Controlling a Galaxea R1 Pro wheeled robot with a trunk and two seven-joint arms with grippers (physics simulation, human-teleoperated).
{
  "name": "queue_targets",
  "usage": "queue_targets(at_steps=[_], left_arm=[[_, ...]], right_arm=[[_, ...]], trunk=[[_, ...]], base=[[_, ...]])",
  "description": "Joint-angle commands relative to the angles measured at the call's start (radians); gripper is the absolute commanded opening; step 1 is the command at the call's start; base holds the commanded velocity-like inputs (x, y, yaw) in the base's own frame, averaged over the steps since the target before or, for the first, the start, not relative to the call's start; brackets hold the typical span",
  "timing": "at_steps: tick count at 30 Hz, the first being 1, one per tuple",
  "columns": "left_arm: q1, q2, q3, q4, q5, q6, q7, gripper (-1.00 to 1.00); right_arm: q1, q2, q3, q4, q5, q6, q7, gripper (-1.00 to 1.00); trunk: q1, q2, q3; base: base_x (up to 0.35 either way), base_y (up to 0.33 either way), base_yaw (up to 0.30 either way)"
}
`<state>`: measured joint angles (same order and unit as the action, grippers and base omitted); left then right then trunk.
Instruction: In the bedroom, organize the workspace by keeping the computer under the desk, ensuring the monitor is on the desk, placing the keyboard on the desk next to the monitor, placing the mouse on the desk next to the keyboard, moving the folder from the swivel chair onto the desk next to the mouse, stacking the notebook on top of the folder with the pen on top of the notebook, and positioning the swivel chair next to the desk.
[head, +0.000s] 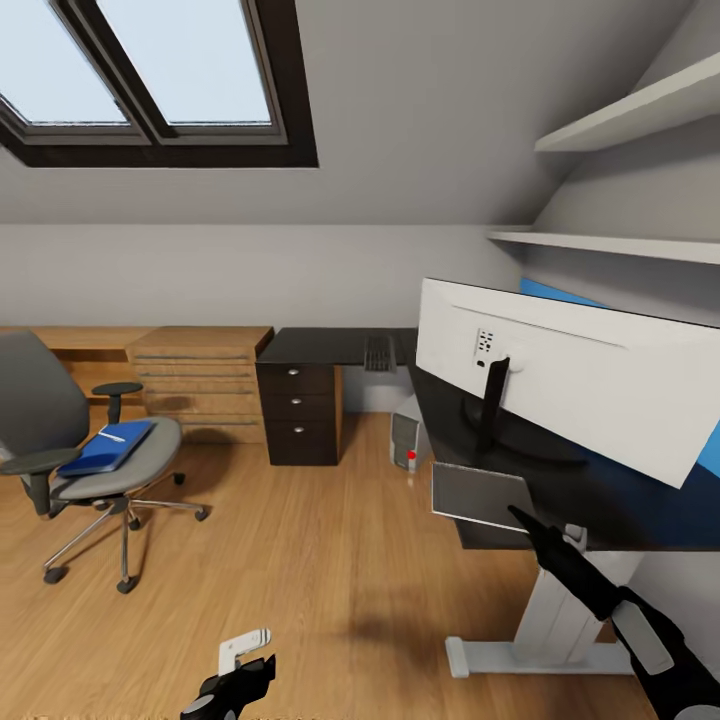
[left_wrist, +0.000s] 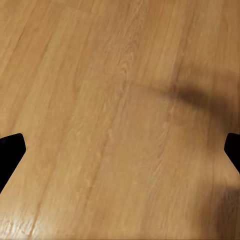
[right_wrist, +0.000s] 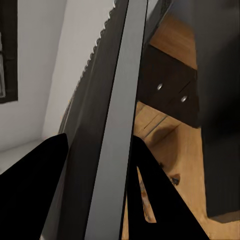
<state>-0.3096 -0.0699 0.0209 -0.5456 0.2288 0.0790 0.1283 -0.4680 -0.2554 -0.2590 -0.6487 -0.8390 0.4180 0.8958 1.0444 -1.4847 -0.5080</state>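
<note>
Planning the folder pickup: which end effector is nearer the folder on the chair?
Left. The left end effector hangs low over the floor, nearer the folder; the right end effector is at the desk, gripping the notebook.

Skylight (head: 150, 75), 2 wall shelves (head: 630, 115), wooden floor (head: 330, 560).

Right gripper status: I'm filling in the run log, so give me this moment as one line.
right gripper: shut on notebook, held tilted at desk edge | left gripper: open over floor | folder: on swivel chair
</note>
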Motion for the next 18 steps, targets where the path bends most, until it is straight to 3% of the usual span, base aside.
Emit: queue_targets(at_steps=[1, 6, 18], left_arm=[[0.0, 0.0, 0.002, -0.002, 0.006, 0.006, 0.002, 1.0], [0.0, 0.003, 0.002, -0.002, 0.006, 0.007, 0.002, 1.0], [0.0, 0.004, 0.002, -0.002, 0.006, 0.007, 0.002, 1.0]], right_arm=[[-0.001, 0.004, -0.002, 0.0, -0.008, 0.008, 0.002, -1.0], [-0.001, 0.019, -0.002, 0.0, -0.007, 0.006, 0.004, -1.0], [-0.001, 0.025, -0.002, 0.0, -0.008, 0.007, 0.006, -1.0]], trunk=[[0.0, -0.001, -0.002], [0.0, -0.001, -0.007], [0.0, -0.001, -0.021]], base=[[0.0, 0.0, 0.185], [0.0, 0.0, 0.193], [0.0, 0.0, 0.193]])
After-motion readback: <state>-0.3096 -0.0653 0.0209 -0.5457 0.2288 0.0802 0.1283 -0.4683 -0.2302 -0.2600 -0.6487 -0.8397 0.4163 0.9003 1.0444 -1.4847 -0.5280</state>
